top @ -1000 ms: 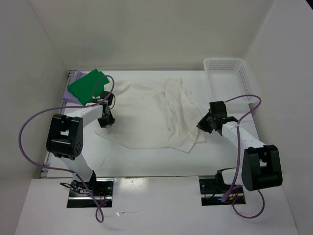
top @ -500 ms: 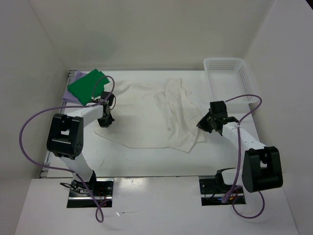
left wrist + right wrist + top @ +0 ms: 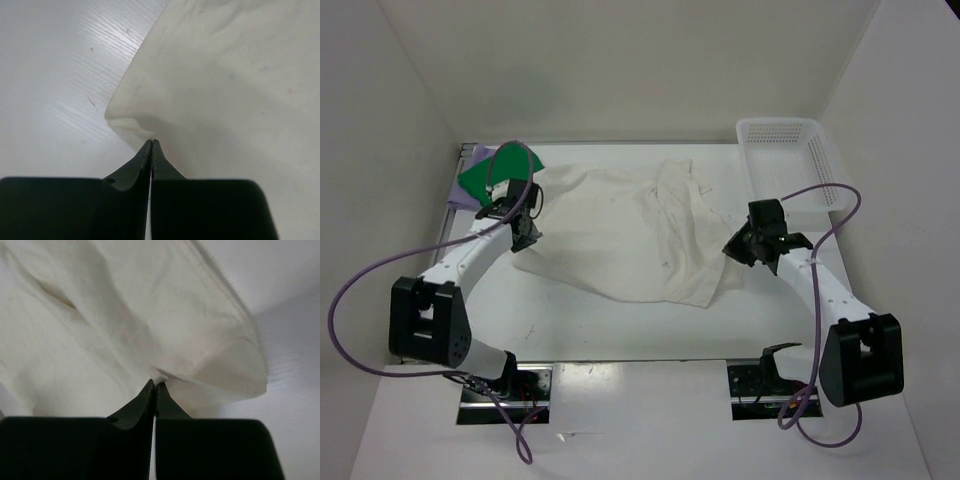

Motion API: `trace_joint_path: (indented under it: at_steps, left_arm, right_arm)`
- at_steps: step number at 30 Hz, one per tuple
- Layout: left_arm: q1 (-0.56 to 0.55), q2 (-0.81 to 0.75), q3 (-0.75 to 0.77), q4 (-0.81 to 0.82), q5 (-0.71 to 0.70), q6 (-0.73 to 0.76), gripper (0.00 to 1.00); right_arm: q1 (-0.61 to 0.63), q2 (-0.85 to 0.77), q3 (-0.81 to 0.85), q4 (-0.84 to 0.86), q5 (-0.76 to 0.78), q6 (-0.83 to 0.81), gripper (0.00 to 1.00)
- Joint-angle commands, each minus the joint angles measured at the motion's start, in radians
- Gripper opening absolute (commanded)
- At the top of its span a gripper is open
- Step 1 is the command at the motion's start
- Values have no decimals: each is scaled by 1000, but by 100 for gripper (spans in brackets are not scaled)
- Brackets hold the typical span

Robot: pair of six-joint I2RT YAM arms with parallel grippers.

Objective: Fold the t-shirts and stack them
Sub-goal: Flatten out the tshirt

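**A:** What are your jaws doing at the moment?

**B:** My left gripper (image 3: 151,145) is pressing its jaws tight together on the left edge of the white t-shirt (image 3: 630,240). From my left wrist I am seeing the cloth puckering into a small fold right at the tips.

**A:** And the other one?

**B:** My right gripper (image 3: 155,385) is doing the same on the shirt's right side. Its jaws are meeting on a small nip of fabric, and a hemmed flap is hanging just beyond the tips.

**A:** Where is that shirt lying?

**B:** It is lying spread across the middle of the table (image 3: 620,330) between my two arms. It is lying fairly flat towards my left, and it is bunching into a rumpled ridge right of centre.

**A:** Where are the other shirts sitting?

**B:** The green t-shirt (image 3: 480,178) is sitting at the far left corner, just beyond my left gripper. It is resting on the lavender t-shirt (image 3: 472,153), which is only peeking out around the edges. I cannot tell whether the white cloth is touching that pile.

**A:** Is anything else sitting there?

**B:** A white mesh basket (image 3: 775,124) is standing at the far right corner, apart from the white shirt.
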Motion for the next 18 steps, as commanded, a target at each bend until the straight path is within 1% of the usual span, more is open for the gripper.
trace_joint_path:
  at_steps: [1, 3, 4, 5, 7, 10, 11, 12, 13, 14, 15, 16, 18]
  left_arm:
    - [-1, -132, 26, -62, 3, 7, 0]
    - [-1, -188, 52, -100, 45, 16, 0]
    - [-1, -199, 93, -131, 59, 16, 0]
    - [-1, -208, 118, -149, 76, 16, 0]
    - [-1, -249, 178, -169, 115, 36, 0]
    - [-1, -286, 242, -215, 170, 68, 0]
    - [-1, -286, 261, -230, 188, 68, 0]
    - [-1, -311, 285, -259, 208, 83, 0]
    - [-1, -337, 285, -278, 245, 83, 0]
    - [-1, -354, 299, -296, 268, 83, 0]
    - [-1, -368, 329, -339, 296, 92, 0]
    - [-1, -380, 359, -365, 310, 93, 0]
    - [-1, -392, 452, -439, 310, 93, 0]
  right_arm:
    - [31, -100, 114, -72, 47, -8, 0]
    - [31, -128, 176, -137, 57, -21, 0]
    - [31, -154, 201, -163, 57, -31, 0]
    - [40, -166, 259, -213, 69, -31, 0]
    - [54, -206, 354, -263, 97, -40, 0]
    - [77, -228, 466, -372, 117, -61, 0]
    - [77, -239, 541, -401, 117, -70, 0]
    - [77, -239, 580, -456, 117, -70, 0]
    - [77, -249, 661, -482, 117, -70, 0]
    - [77, -249, 707, -538, 117, -80, 0]
    - [77, -249, 758, -568, 117, -80, 0]
    - [77, -249, 871, -597, 126, -89, 0]
    - [77, -211, 1001, -663, 126, -100, 0]
